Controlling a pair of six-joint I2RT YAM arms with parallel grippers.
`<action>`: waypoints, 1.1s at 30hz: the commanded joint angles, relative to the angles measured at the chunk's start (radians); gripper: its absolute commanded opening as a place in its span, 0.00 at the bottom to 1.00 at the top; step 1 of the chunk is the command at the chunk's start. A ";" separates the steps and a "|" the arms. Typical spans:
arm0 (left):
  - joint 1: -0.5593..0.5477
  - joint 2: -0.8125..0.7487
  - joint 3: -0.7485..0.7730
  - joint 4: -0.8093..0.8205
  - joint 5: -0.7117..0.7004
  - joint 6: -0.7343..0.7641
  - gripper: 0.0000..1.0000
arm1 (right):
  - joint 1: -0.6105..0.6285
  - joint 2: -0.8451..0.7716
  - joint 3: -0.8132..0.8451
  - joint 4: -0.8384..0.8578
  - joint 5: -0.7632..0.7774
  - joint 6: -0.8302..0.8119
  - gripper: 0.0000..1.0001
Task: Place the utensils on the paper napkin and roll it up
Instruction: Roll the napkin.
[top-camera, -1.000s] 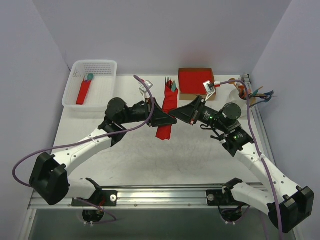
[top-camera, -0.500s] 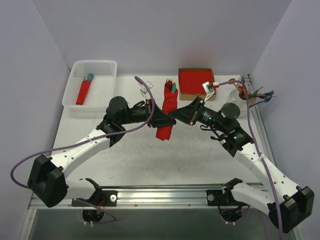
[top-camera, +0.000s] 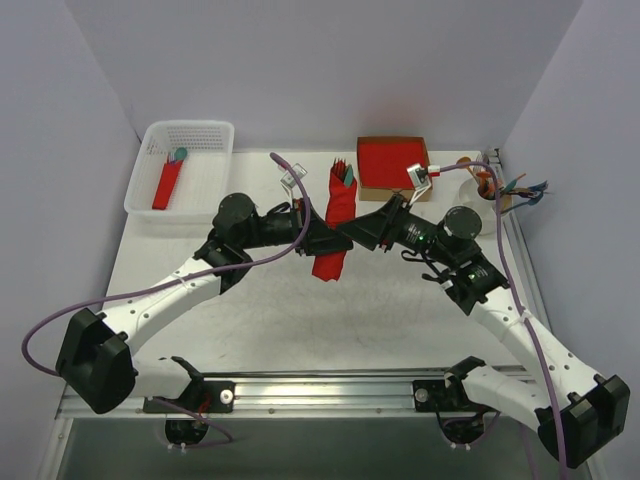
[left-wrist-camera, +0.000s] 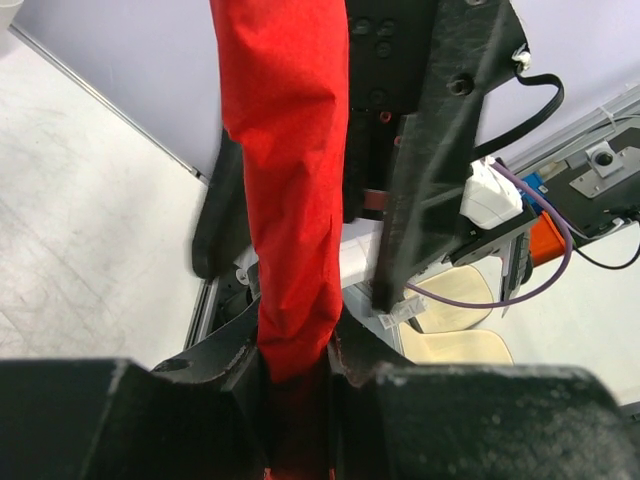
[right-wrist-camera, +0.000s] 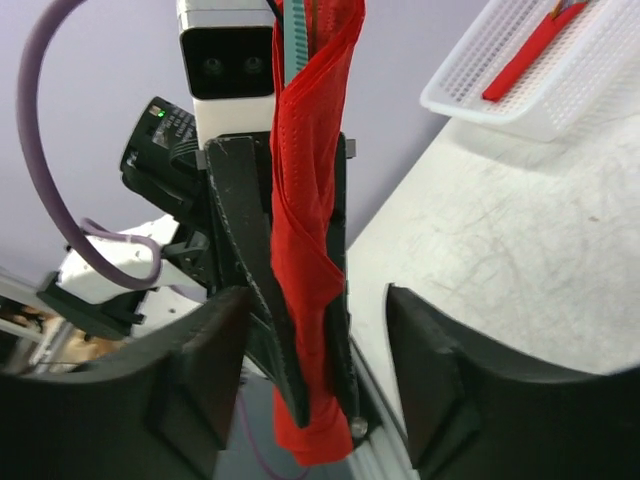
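The paper napkin (top-camera: 340, 205) is a narrow red roll held above the table's middle, its length running front to back. The utensils (top-camera: 340, 165) poke out of its far end: dark fork tines and a teal piece (right-wrist-camera: 293, 40). My left gripper (left-wrist-camera: 298, 350) is shut on the roll (left-wrist-camera: 285, 180), pinching it from the left (top-camera: 322, 240). My right gripper (right-wrist-camera: 318, 300) stands open from the right (top-camera: 352, 235); its fingers sit on either side of the roll (right-wrist-camera: 305, 250) with gaps and do not touch it.
A white basket (top-camera: 200, 140) at the back left holds another red roll with a teal spoon head (top-camera: 168, 183). A brown box with a red stack (top-camera: 392, 160) stands at the back centre. A white cup with colourful cutlery (top-camera: 490, 188) is at the back right.
My right gripper has opened and let go of the roll. The left gripper has tightened on the roll and keeps hold. The roll has barely moved.
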 joint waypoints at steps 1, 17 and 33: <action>0.003 0.003 -0.006 0.117 0.014 -0.015 0.02 | -0.002 -0.051 0.026 0.015 0.023 -0.068 0.60; 0.019 0.069 0.020 0.324 -0.021 -0.176 0.02 | -0.018 -0.123 -0.157 0.145 -0.117 -0.083 0.92; 0.005 0.141 0.045 0.470 -0.059 -0.269 0.02 | 0.074 -0.028 -0.168 0.282 -0.141 -0.067 0.84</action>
